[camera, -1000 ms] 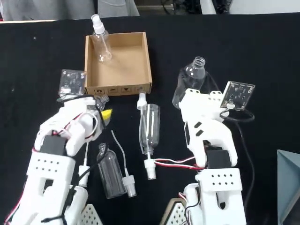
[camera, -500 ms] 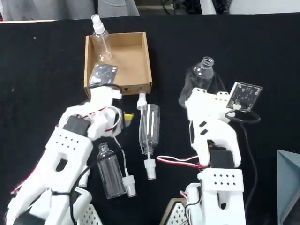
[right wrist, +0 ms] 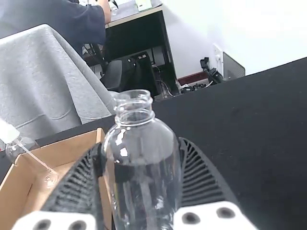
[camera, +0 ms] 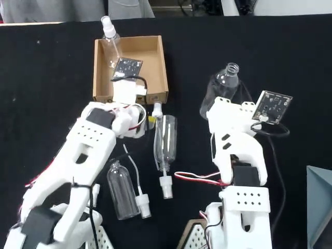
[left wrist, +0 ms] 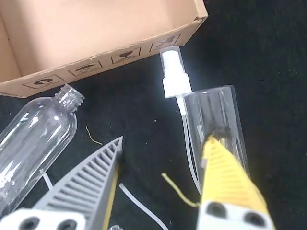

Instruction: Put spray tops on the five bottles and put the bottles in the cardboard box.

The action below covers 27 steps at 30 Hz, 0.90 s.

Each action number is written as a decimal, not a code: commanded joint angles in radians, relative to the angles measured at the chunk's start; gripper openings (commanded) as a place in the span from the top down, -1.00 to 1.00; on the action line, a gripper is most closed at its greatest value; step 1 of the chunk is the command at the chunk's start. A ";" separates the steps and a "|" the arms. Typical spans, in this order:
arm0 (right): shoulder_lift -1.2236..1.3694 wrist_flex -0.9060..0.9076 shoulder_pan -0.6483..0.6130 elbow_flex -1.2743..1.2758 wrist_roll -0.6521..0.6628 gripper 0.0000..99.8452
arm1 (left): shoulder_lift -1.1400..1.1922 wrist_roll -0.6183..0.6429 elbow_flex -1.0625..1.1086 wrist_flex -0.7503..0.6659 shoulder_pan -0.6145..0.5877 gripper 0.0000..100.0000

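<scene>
So far, one capped bottle [camera: 110,44] is lodged in the cardboard box [camera: 165,67], leaning on its rim. An uncapped bottle [right wrist: 139,129] is clamped upright in the right gripper [right wrist: 140,146], apart from the box. The left gripper [left wrist: 163,143] is held spread over a lying bottle [left wrist: 213,115] and a loose spray top [left wrist: 172,79]. Four bottles are judged still to be boxed.

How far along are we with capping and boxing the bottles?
Done: one capped bottle lies in the cardboard box. In hand: the right gripper holds an uncapped bottle; the open left gripper hovers by a loose spray top and a lying bottle. Left: four bottles are outside the box; the near bottle lacks a top too.
</scene>
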 commanded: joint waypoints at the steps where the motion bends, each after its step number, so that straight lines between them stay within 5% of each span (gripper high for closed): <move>1: -0.041 -0.031 0.021 -0.005 0.002 0.98 | 0.060 0.012 -0.120 0.003 0.013 0.58; 27: -0.042 -0.031 0.021 -0.008 0.002 0.98 | 0.394 0.137 -0.418 0.002 0.070 0.60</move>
